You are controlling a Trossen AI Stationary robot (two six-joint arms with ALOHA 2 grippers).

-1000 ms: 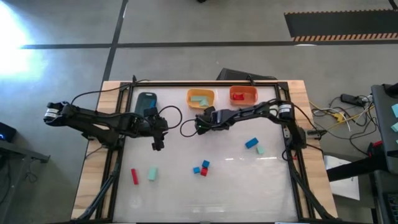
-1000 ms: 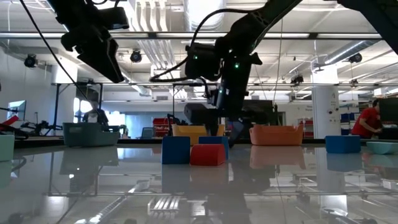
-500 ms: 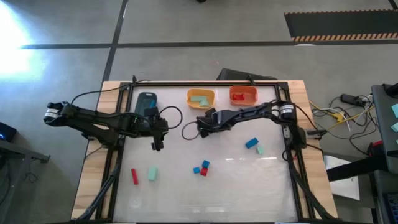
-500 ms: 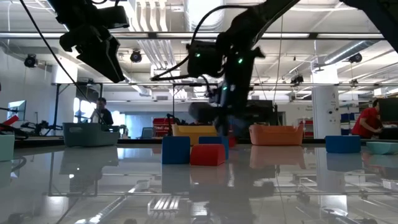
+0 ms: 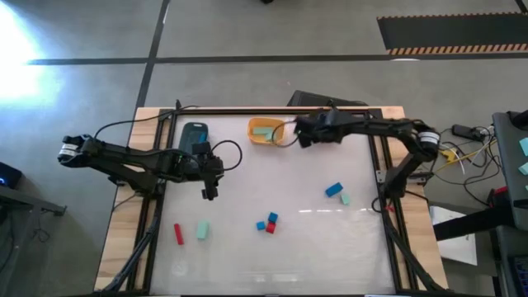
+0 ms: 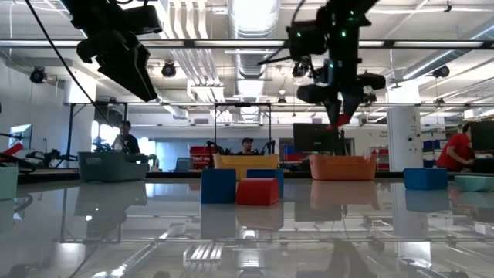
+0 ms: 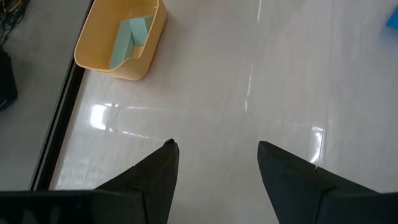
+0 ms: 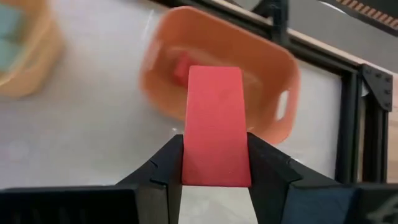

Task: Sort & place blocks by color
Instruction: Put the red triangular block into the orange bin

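Note:
My right gripper (image 8: 216,177) is shut on a red bar (image 8: 216,124) above the orange-red bin (image 8: 249,93), which holds another red block (image 8: 182,65); in the low view the right gripper (image 6: 342,120) hangs high over that bin (image 6: 343,167). My left gripper (image 7: 217,168) is open and hovers over bare table left of centre (image 5: 209,191). On the table lie a red bar (image 5: 177,233), a teal cube (image 5: 202,230), a blue and red cluster (image 5: 267,223), a blue bar (image 5: 333,190) and a teal block (image 5: 345,198). Teal blocks lie in the yellow-orange bin (image 5: 266,130). My right gripper pinches the red bar between its two fingers (image 8: 165,171), which press on its two long sides near one end (image 8: 216,174). The bar lies along the fingers and sticks out past their tips. It is lifted clear, above the orange-red bin.
The grey bin (image 5: 195,136) sits at the far left of the table, beside the left arm. The right arm hides the orange-red bin in the high view. Black frame rails (image 8: 367,99) run along the table's edges. People are in the room beyond.
My right gripper has risen from near the table's middle and swung toward the far right, ending above the orange-red bin. The blocks on the table have stayed where they were.

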